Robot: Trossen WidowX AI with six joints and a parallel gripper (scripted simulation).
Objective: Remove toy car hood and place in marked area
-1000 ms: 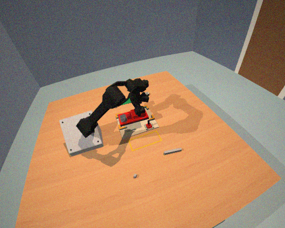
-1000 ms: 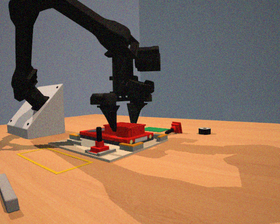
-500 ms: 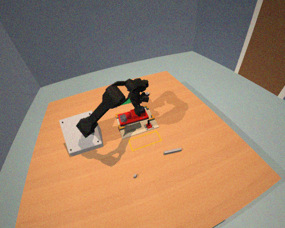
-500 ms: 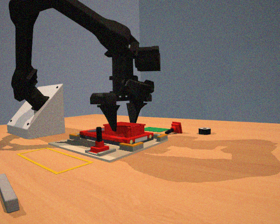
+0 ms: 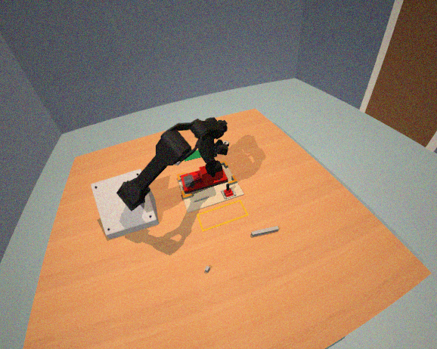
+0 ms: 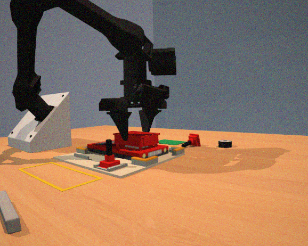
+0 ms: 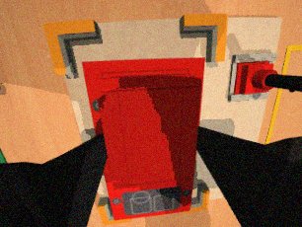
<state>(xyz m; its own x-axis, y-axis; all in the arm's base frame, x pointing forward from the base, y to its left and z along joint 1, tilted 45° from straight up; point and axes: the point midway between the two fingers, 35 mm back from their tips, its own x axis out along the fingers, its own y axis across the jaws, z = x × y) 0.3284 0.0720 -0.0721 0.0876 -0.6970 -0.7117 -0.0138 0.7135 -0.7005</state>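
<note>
My gripper (image 5: 214, 172) (image 6: 136, 136) (image 7: 150, 133) points down and is shut on the red hood (image 6: 150, 141) (image 7: 133, 158), one finger at each long side. The hood stands a little above the red car body (image 6: 102, 146) (image 7: 143, 67), with a grey striped part showing under its lower edge in the exterior view. The car sits between corner brackets on a pale board (image 5: 197, 205) (image 6: 78, 161). The marked area, a yellow outline (image 5: 225, 223) (image 6: 40, 180) (image 7: 272, 118), lies on the table beside the board.
A red block with an upright black peg (image 5: 227, 187) (image 6: 108, 147) (image 7: 283, 81) stands on the board between car and outline. A tipped red piece (image 6: 195, 140), a black ring (image 6: 225, 144) and a green patch (image 6: 172, 142) lie beyond. A grey bar (image 5: 264, 231) (image 6: 8, 210) lies past the outline.
</note>
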